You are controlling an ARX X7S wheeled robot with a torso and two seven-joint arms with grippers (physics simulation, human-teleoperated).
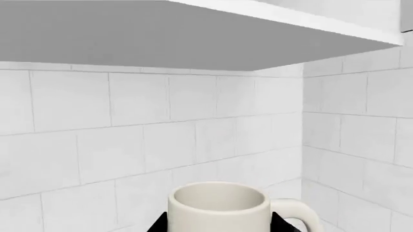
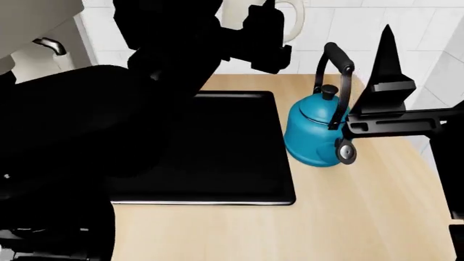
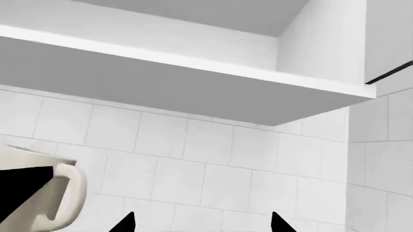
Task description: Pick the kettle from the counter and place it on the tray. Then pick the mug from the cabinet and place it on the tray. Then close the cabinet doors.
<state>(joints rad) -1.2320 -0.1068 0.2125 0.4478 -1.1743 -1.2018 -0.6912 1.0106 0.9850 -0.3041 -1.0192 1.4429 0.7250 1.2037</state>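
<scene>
My left gripper (image 1: 219,223) is shut on the cream mug (image 1: 219,205), one black finger (image 1: 160,223) against each side, and holds it in the air before the tiled wall. From the head, the mug (image 2: 292,16) shows at the top, above the far edge of the black tray (image 2: 217,147). The teal kettle (image 2: 313,133) stands upright on the wood counter (image 2: 362,206), just beside the tray's right edge. My right gripper (image 2: 386,41) points upward right of the kettle's handle, open and holding nothing (image 3: 201,224). The right wrist view also catches the mug (image 3: 45,193).
The wall cabinet's grey underside (image 1: 161,38) hangs overhead, with its open shelf (image 3: 193,34) above. A white coffee machine with a metal steam wand sits at the far left. Tiled walls (image 1: 348,145) meet in a corner at the right. My left arm (image 2: 108,119) covers the tray's left part.
</scene>
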